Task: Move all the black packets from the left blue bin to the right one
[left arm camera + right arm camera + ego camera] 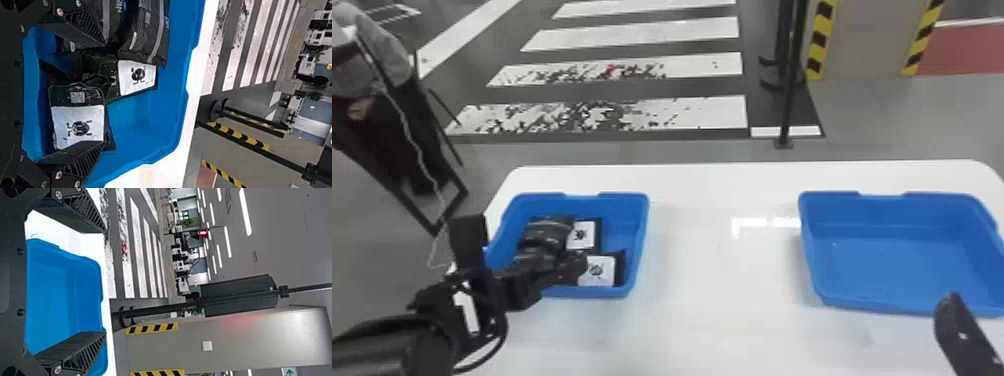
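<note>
- Left gripper (104, 93) is with fingers wide, over black packets (78, 123) inside the left blue bin (641, 235).
- Closing may drag a neighbour also, because packets overlap.
- If only an edge is pinched, the packet may slip.
- Left bin holds several packets; right blue bin (887, 260), well to its right, shows bare floor.
- Right gripper (105, 282) is wide too.

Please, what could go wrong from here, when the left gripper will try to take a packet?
The left gripper is open among overlapping packets, so closing it might catch a neighbour too, or drag it along.

One finger overlaps the edge of the nearer white-labelled packet in the left wrist view; it could push or fold that packet instead of gripping it.

The left blue bin has raised walls, which a carelessly lifted packet may catch.
</note>
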### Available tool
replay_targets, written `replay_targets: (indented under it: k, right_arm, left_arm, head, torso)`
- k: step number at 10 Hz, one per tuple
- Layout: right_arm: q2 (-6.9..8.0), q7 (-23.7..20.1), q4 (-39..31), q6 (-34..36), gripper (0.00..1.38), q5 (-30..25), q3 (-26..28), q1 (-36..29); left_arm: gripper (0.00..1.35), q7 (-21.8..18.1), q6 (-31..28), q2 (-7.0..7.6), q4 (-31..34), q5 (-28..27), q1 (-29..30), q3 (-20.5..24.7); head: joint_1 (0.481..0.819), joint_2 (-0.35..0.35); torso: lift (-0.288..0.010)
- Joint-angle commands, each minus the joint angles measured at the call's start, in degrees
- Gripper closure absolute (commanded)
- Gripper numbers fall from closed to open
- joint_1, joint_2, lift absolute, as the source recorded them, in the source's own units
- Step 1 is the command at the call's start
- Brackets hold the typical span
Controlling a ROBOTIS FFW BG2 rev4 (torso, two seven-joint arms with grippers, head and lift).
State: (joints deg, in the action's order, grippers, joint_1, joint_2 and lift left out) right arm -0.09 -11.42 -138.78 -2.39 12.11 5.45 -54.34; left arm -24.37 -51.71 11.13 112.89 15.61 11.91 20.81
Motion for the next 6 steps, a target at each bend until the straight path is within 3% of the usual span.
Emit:
replay_targets:
  k: [1,4,5,6]
  right_arm:
    - [0.14,0.00,0.06,0.00,0.10,0.00,-0.08,0.20]
    - [0.14,0.00,0.20,0.00,0.10,0.11,-0.31,0.34]
    - [0.14,0.00,0.34,0.00,0.10,0.11,-0.31,0.48]
    - [0.14,0.00,0.34,0.00,0.10,0.11,-0.31,0.48]
  left_arm:
    - [0.17,-0.77,-2.00,0.74,-2.29,0.39,-2.49,-0.70]
    - [0.21,-2.61,-4.40,0.74,-4.11,0.62,-3.48,-0.93]
    - [0.31,-3.14,-4.40,0.74,-4.96,0.73,-4.04,-0.93]
    - [0.53,-3.40,-4.54,0.74,-5.66,0.85,-4.46,-0.81]
  head:
    - [0.695,0.168]
    - [0.695,0.152]
    - [0.695,0.149]
    - [0.695,0.147]
  torso:
    - [-0.140]
    - [-0.140]
    - [-0.140]
    - [-0.140]
